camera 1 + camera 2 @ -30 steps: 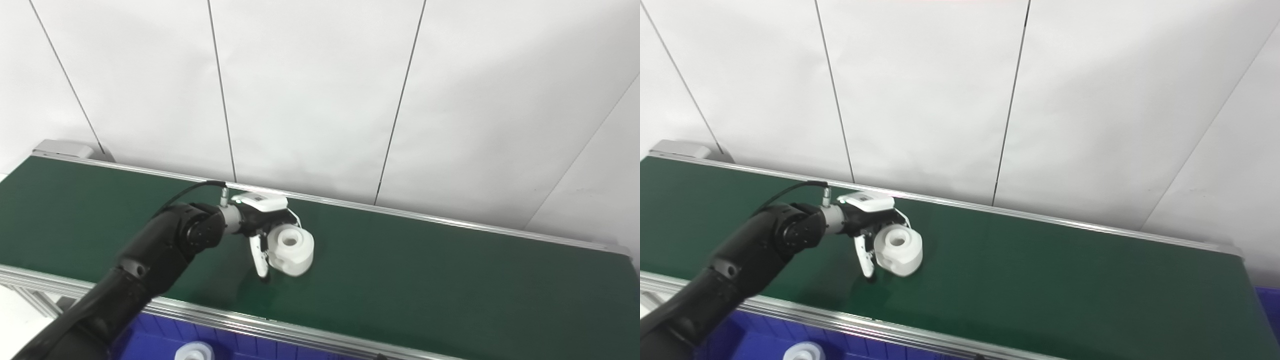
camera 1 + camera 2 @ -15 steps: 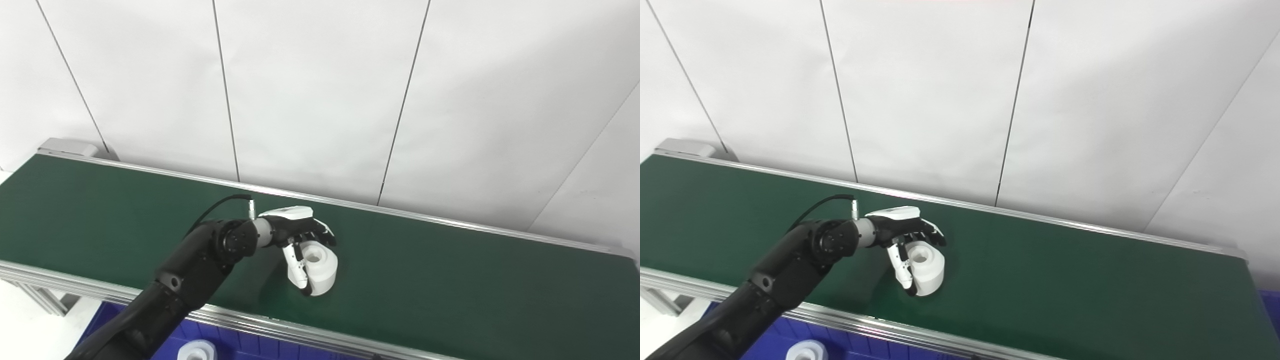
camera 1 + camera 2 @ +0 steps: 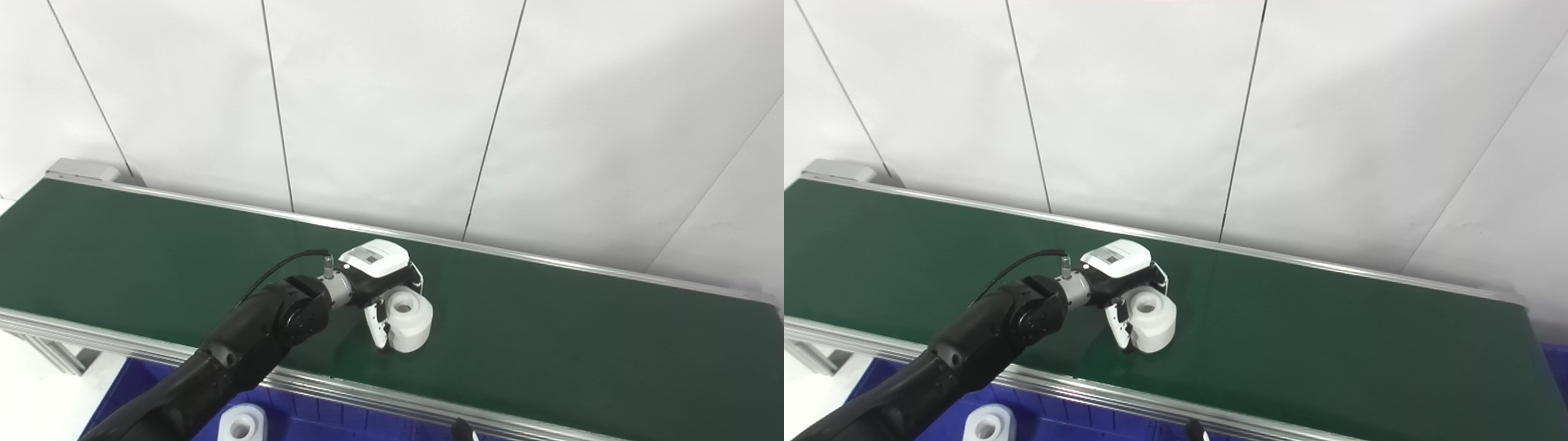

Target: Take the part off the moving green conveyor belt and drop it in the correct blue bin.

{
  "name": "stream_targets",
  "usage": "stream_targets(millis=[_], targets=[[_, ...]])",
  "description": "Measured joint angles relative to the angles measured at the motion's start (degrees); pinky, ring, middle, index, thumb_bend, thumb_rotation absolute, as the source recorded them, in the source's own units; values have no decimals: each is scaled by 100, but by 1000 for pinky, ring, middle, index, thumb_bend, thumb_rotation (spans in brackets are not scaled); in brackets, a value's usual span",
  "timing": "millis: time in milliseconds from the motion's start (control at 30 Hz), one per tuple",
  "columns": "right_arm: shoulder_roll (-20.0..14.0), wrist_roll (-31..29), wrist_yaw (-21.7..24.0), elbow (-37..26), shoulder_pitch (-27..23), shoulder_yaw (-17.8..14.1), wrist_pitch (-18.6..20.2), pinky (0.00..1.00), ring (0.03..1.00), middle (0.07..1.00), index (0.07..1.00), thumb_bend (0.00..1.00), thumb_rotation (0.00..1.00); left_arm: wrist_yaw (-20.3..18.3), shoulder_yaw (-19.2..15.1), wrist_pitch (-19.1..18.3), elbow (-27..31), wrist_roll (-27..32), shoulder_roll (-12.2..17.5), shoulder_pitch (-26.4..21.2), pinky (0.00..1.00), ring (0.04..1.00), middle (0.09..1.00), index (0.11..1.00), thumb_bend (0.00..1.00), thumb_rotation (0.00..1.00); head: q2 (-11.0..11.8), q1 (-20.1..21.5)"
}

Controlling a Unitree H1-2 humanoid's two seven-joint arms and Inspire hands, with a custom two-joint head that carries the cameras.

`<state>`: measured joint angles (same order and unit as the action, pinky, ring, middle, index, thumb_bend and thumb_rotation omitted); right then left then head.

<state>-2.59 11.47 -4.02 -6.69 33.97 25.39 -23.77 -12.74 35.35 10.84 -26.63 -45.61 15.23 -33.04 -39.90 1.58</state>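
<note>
Left eye view: the left hand [image 3: 384,288] reaches over the green conveyor belt [image 3: 551,331] from the lower left, fingers curled round the far side of the white part [image 3: 409,312] and the thumb pressed to its near side — the part, a stubby cylinder with a hole in its top, sits on or just at the belt surface, mid-belt; I cannot tell whether it is lifted. Right eye view: same grasp, the part clamped in the hand, and below the belt's near rail a blue bin [image 3: 1053,422] holds another white part [image 3: 989,425] — a dark tip [image 3: 1195,427] pokes up at the bottom edge.
</note>
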Motion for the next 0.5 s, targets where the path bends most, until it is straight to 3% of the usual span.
stream_targets(millis=[500], targets=[[10, -22, 111, -28, 29, -33, 5, 896, 940, 986, 1000, 1000, 982, -116, 73, 72, 124, -98, -20, -8, 388, 430, 538, 472, 500, 0, -61, -44]])
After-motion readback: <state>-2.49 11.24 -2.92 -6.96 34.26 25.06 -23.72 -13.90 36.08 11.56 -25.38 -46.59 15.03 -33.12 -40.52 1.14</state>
